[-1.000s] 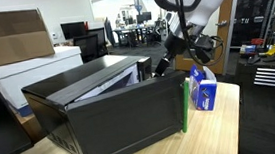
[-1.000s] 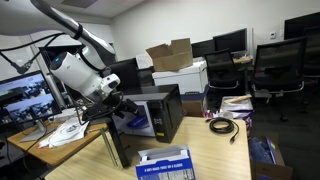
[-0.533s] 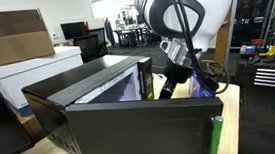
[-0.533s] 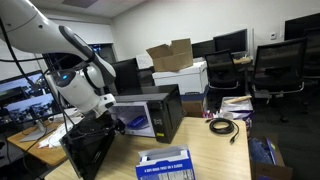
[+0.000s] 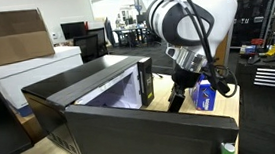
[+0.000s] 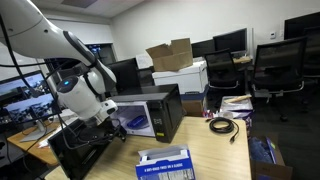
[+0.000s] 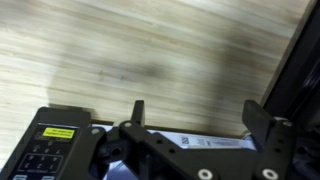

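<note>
A black microwave [image 5: 83,87] stands on a wooden table, and it shows in both exterior views [image 6: 155,105]. Its door [image 5: 147,131] is swung wide open toward the table's front [image 6: 80,160]. My gripper [image 5: 176,97] hangs just behind the door's top edge, near the oven opening [image 6: 115,125]. In the wrist view the gripper [image 7: 197,112] is open, its two fingers wide apart with bare table [image 7: 150,50] and the microwave's white front rim between them. The microwave's control panel [image 7: 45,150] is at the lower left and the dark door edge [image 7: 300,70] at the right.
A blue and white box [image 5: 205,93] stands beside the microwave, also seen in an exterior view [image 6: 165,164]. A green strip is on the door's free edge. A black cable [image 6: 222,124], a white box with a cardboard box [image 6: 180,70] and office chairs lie behind.
The microwave door has swung from partly open to wide open. My gripper has moved outward and down along with the door's edge.
</note>
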Robot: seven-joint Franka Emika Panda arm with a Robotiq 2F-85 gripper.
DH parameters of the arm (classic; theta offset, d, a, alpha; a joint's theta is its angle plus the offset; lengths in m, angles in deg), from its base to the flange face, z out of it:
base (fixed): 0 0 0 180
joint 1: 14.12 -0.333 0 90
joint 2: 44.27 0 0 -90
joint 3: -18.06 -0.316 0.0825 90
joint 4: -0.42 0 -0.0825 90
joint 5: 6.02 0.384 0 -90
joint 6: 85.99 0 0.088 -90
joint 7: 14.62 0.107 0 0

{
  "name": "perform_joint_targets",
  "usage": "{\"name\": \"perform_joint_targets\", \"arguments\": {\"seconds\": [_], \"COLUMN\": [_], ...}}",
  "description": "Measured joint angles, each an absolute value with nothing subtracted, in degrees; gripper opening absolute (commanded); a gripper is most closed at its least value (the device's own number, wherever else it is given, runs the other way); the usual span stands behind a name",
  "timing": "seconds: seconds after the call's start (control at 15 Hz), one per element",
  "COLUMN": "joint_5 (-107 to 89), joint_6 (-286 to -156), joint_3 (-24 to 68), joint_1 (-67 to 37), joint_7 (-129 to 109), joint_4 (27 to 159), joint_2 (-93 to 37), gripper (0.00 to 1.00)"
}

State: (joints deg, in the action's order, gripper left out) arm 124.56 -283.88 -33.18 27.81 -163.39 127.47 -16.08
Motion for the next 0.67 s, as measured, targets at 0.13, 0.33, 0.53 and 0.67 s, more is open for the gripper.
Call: {"name": "perform_joint_targets", "arguments": {"seconds": [0.13,0.33,0.53,0.67], "joint_5": [119.22,112.09,105.82,103.62], "joint_6": [-283.87,-283.87,-283.87,-283.91], "joint_3": [-36.90,-39.04,-38.70,-35.42], "joint_1": [29.93,30.63,29.82,26.52], "joint_7": [-163.39,-163.39,-163.40,-163.41], "joint_4": [130.02,133.87,138.18,140.34], "joint_2": [-13.98,-11.85,-11.06,-11.51], "gripper": [1.00,1.00,1.00,1.00]}}
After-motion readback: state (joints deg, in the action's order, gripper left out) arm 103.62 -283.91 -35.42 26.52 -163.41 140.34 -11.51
